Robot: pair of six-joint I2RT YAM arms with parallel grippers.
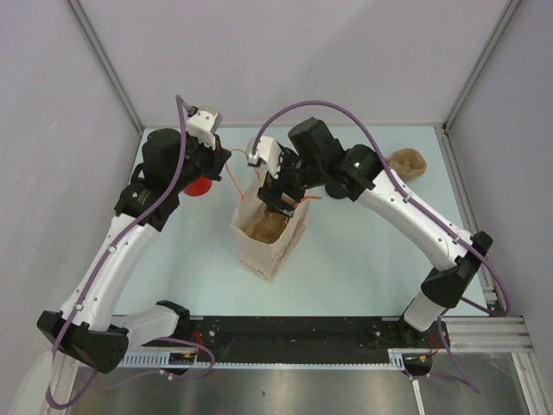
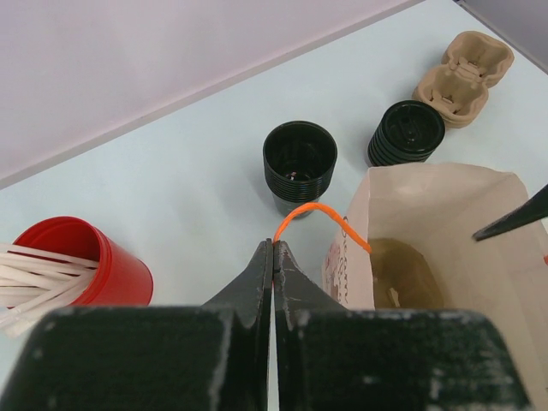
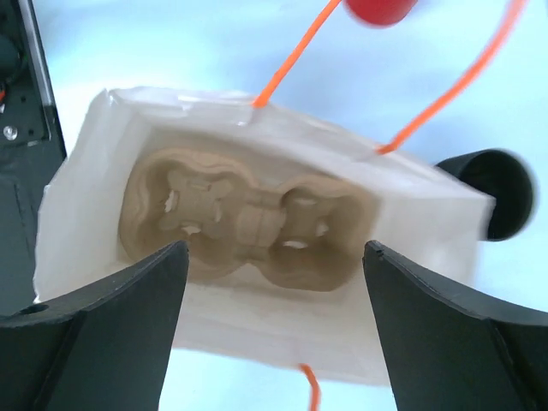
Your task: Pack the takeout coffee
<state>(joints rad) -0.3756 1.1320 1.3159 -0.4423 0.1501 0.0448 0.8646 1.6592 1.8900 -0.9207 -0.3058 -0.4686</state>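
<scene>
Takeout coffee (image 2: 300,163) on the table (image 2: 197,171), outside the paper bag (image 2: 428,197), just beyond the bag's far wall. Overhead view does not show it: the arms cover that spot. Right wrist view catches it somewhat blurred near the frame edge, open mouth visible, partly hidden by the bag wall. Seen clearly from the left wrist alone: small round black cup, upright, open mouth, black rim, ridged bands on the lower wall; contents too dark to make out.

Bag upright, mouth open, a moulded pulp carrier (image 3: 248,218) lying flat on its bottom. Left gripper (image 2: 273,250) clenched on the bag's orange handle (image 2: 312,208), loop running from the tips to the bag rim. Right gripper (image 3: 276,253) above the bag mouth, fingers (image 3: 111,317) spread wide, nothing between them.

Squat black lid stack (image 2: 407,133) right of the cup, apart from it. Spare pulp carriers (image 2: 462,73) beyond that. Red cup (image 2: 94,257) with white sticks (image 2: 34,274) left of the bag, partly cut off.
</scene>
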